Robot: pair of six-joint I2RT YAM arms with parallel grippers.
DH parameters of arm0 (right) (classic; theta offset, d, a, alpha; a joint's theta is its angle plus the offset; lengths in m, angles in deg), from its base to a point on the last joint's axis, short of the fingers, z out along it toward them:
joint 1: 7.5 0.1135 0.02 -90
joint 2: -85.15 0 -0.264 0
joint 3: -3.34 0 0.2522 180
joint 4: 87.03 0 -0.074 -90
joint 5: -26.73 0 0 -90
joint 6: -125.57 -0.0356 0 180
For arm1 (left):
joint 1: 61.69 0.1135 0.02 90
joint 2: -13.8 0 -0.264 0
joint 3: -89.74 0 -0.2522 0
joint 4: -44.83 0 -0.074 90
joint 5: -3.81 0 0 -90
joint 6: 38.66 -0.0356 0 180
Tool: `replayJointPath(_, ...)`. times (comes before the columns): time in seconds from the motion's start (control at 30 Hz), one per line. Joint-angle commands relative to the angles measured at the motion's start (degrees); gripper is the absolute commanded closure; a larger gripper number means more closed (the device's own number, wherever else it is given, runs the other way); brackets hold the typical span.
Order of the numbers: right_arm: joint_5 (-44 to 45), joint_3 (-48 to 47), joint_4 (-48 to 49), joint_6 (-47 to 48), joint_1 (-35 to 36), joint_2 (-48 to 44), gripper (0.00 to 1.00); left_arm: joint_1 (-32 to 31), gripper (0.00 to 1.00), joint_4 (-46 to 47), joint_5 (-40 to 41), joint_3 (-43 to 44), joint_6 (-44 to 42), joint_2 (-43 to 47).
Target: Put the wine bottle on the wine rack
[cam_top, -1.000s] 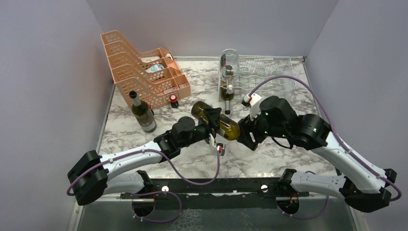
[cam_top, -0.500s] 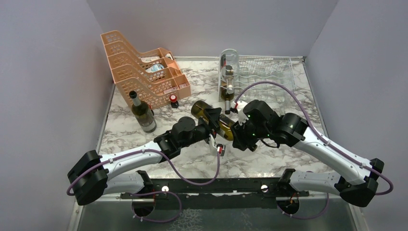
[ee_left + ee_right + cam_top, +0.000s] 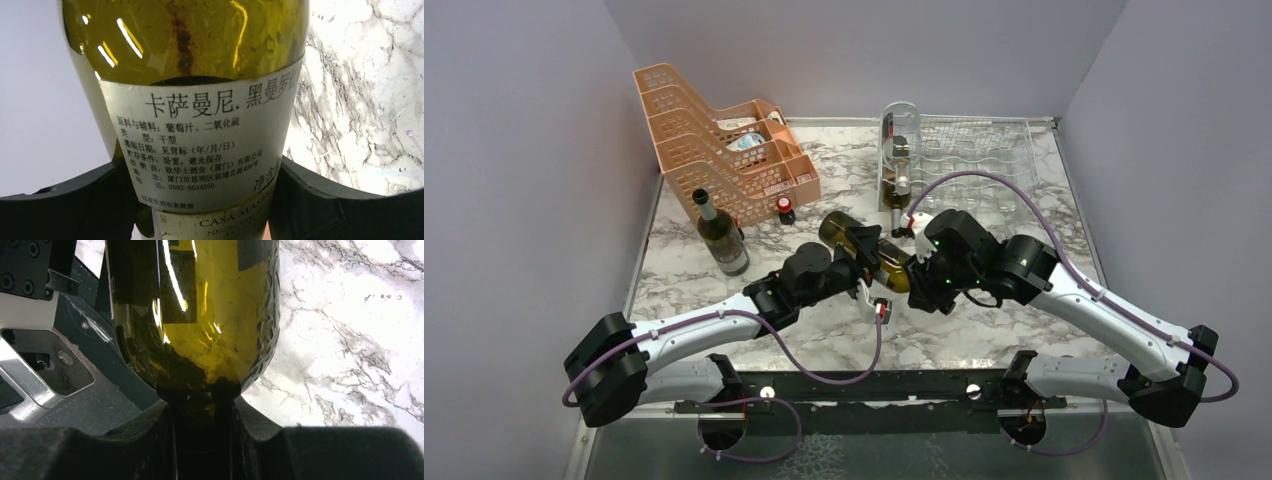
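Observation:
A dark green wine bottle (image 3: 839, 229) hangs on its side above the middle of the table, neck pointing right. My left gripper (image 3: 865, 252) is shut on its labelled body (image 3: 200, 125), a black finger (image 3: 320, 205) pressed on each side. My right gripper (image 3: 916, 279) is shut on the neck just below the shoulder (image 3: 210, 315), its fingers (image 3: 150, 440) tight against the dark glass. The wine rack (image 3: 984, 160), thin silver wire, stands at the back right, beyond both grippers.
A bottle (image 3: 900, 178) lies in the rack's left column. Another dark bottle (image 3: 722, 238) stands upright at the left. Orange stacked trays (image 3: 724, 150) fill the back left, with a small red-capped item (image 3: 785, 210) at their foot. Grey walls close in three sides.
My right arm has moved down to the bottle's neck and its jaws have closed around it. The left gripper and the bottle have stayed in place.

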Motion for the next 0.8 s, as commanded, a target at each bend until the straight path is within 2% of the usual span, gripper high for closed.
replayJointPath(0.0,4.7,-0.5,3.8,-1.0,0.2,-0.1,0.99,-0.5,0.69,7.3,-0.4,2.5,1.6,3.2)
replayJointPath(0.03,5.7,-0.8,4.4,-1.0,0.2,-0.5,0.99,-0.5,0.54,7.3,-0.3,2.2,1.7,3.3)
replayJointPath(0.07,6.8,-1.1,4.8,-1.1,0.2,-0.8,0.99,-0.5,0.26,7.3,-0.1,2.1,1.7,3.4)
replayJointPath(0.1,7.6,-1.4,5.3,-1.1,0.2,-1.1,0.99,-0.4,0.04,7.3,0.1,2.0,1.7,3.5)
replayJointPath(0.17,9.7,-2.1,6.1,-1.1,0.2,-1.7,0.99,-0.5,0.01,7.3,0.5,1.6,1.8,3.6)
replayJointPath(0.57,29.5,-6.2,11.0,-3.0,0.1,-3.2,0.99,-0.5,0.01,7.3,-0.5,0.3,8.5,6.6)
replayJointPath(0.67,36.4,-7.8,12.8,-2.6,0.2,-2.7,0.99,-0.5,0.01,7.3,1.2,1.9,15.9,7.3)
replayJointPath(0.77,41.7,-10.1,15.7,-0.9,0.0,-1.3,0.99,-0.4,0.01,7.4,4.2,4.3,27.2,7.8)
